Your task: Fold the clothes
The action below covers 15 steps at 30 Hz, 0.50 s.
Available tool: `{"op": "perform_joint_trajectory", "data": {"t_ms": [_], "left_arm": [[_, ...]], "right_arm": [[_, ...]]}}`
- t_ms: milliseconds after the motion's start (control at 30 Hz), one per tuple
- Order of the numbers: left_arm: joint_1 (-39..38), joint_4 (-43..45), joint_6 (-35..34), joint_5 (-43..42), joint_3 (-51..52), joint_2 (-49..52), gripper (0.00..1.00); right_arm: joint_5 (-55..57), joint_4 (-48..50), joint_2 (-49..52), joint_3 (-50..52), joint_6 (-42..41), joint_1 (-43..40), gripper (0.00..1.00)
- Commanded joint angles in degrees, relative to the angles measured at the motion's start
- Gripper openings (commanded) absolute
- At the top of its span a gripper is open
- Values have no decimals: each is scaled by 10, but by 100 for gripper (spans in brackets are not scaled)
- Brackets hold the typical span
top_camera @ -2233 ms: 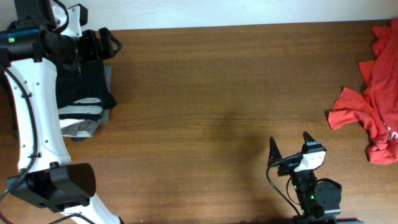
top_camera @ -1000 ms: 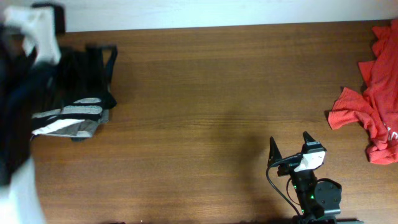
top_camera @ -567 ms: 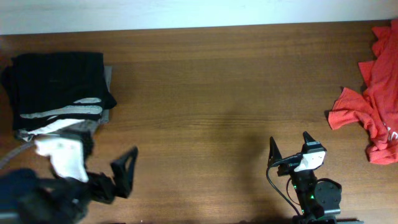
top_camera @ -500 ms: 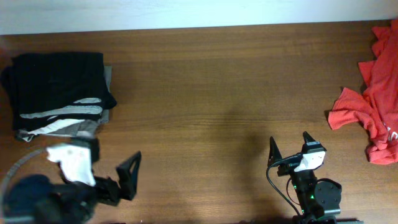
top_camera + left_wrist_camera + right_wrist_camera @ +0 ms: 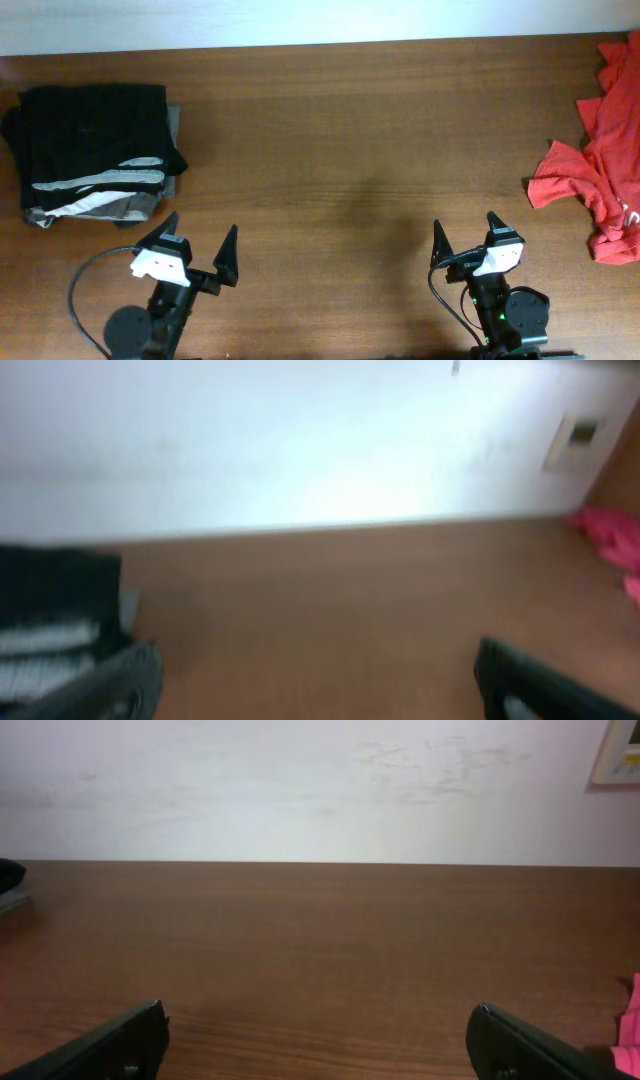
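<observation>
Folded clothes stack (image 5: 95, 150), black w/ grey-white stripe, lies far left on bench (image 5: 350, 140); crumpled red-orange garment (image 5: 600, 180) at far right edge. Arms tucked low at near edge: left hand (image 5: 200, 238) & right hand (image 5: 465, 228) point far, fingers wide apart, empty.

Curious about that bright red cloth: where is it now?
Overhead, the red-orange garment lies crumpled at the right edge of the table, apart from the right claw, opposite the folded dark stack.
</observation>
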<state>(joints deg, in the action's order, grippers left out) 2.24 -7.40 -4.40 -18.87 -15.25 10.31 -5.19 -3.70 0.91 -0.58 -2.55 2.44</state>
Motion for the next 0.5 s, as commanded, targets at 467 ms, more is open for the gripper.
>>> {"op": "perform_joint_trajectory", "data": {"t_ms": [467], "left_arm": [[-35,75,2,158,127,-93,99]], "right_arm": [[-1,-3,-5,3,3,-2,99]]}}
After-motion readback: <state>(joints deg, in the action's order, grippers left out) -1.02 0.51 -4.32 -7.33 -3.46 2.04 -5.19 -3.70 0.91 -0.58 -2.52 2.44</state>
